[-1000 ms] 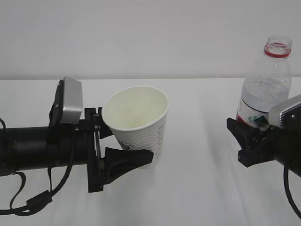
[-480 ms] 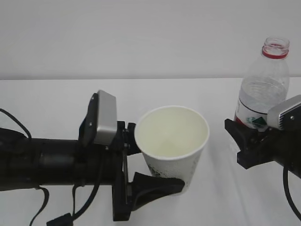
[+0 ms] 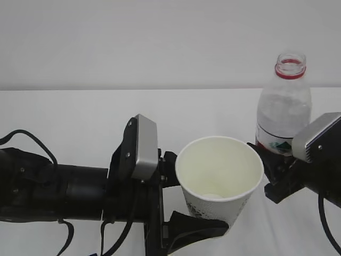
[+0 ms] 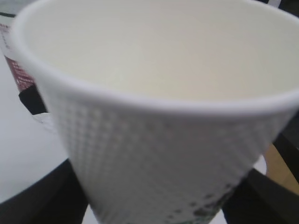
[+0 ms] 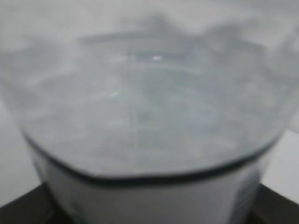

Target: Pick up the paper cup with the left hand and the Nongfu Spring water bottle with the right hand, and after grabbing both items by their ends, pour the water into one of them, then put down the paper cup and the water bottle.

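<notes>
1. The left hand [image 3: 194, 210] reached in from the left edge of the exterior view, its jaws clasping the lower part of the paper cup [image 3: 219, 178], which stood upright and lifted above the white table [image 3: 80, 117]
2. The cup's mouth was open; its cream inside looked nearly empty
3. The right hand [image 3: 266, 170] came in from the right, its jaws gripping the Nongfu Spring water bottle [image 3: 283, 106] around the labelled lower body
4. The bottle stood upright, uncapped, its red neck ring at the top
5. Cup and bottle sat just beside each other, the cup's rim close to the bottle's label
6. In the left wrist view the cup [image 4: 154, 116] filled the frame, dotted wall blurred
</notes>
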You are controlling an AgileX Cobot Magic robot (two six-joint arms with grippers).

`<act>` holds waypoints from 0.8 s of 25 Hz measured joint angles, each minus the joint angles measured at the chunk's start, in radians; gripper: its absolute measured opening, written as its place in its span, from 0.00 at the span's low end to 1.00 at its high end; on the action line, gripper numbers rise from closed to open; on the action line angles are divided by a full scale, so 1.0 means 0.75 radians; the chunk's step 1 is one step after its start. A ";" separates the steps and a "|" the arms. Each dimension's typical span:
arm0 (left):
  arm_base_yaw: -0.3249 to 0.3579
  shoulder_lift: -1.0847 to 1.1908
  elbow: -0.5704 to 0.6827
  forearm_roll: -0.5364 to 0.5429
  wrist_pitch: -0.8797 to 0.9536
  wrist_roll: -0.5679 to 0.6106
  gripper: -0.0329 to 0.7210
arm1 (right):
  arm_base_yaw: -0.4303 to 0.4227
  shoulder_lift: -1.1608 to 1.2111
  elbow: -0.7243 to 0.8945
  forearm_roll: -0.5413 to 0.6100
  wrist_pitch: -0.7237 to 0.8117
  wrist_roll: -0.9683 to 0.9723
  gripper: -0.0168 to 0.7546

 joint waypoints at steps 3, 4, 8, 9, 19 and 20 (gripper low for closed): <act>0.000 0.000 0.000 -0.018 0.006 0.000 0.82 | 0.000 0.000 -0.005 -0.015 0.000 -0.051 0.64; 0.000 0.000 0.000 -0.021 0.008 0.000 0.82 | 0.000 0.000 -0.011 -0.015 0.000 -0.067 0.64; 0.000 0.000 0.000 -0.051 0.015 0.000 0.82 | 0.000 0.000 -0.057 -0.023 0.000 -0.103 0.64; 0.000 0.000 0.000 -0.068 0.015 0.000 0.82 | 0.000 0.000 -0.068 -0.031 0.000 -0.115 0.64; 0.051 0.000 -0.004 -0.106 0.015 0.000 0.82 | 0.000 -0.003 -0.244 -0.140 0.023 -0.246 0.64; 0.051 0.000 -0.004 -0.098 0.015 0.000 0.82 | 0.000 -0.003 -0.259 -0.155 0.040 -0.255 0.64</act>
